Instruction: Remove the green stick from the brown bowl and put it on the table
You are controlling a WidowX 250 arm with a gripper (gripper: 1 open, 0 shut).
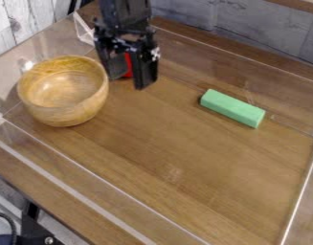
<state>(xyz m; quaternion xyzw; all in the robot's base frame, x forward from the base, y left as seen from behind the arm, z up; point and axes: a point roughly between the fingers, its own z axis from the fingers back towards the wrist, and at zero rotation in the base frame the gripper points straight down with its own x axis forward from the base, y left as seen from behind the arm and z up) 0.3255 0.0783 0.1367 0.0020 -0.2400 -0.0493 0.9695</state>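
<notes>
Green stick (233, 107) lies flat on the table (171, 163) toward the right edge, well apart from the brown bowl (63, 89), which sits empty near the left edge. Gripper (128, 65) hangs near the back edge beside the bowl, jaws parted, holding nothing. Task judged complete; best move is a clean upward retreat, avoiding the bowl rim.

Green stick (233, 107) on table (159, 153)

text: none legible | labels, brands, numbers: none — no surface carries readable marks (frame small, coarse)
</notes>
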